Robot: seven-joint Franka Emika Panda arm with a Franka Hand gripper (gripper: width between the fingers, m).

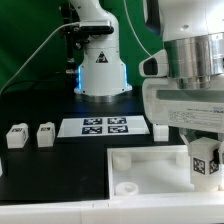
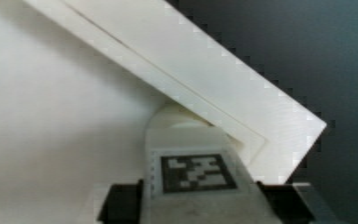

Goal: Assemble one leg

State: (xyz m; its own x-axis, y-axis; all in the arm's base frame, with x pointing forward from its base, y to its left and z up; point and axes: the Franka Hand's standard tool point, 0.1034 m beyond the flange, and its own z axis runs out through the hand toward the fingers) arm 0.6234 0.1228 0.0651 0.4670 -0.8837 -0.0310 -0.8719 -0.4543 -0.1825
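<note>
My gripper (image 1: 205,150) is shut on a leg (image 1: 206,161), a chunky white post with a black-and-white tag facing the camera. It holds the leg upright at the exterior view's right, over the right corner of the white square plate (image 1: 140,168). In the wrist view the leg (image 2: 197,165) sits between the two dark fingers (image 2: 123,203) of the gripper (image 2: 208,205), with the plate (image 2: 69,120) and its edge beneath. I cannot tell whether the leg touches the plate. Two more legs (image 1: 16,135) (image 1: 45,133) stand at the left.
The marker board (image 1: 105,127) lies behind the plate. Another small white leg (image 1: 160,131) stands at its right end, partly hidden by the gripper. The robot's base (image 1: 100,70) stands at the back with cables. The table is black.
</note>
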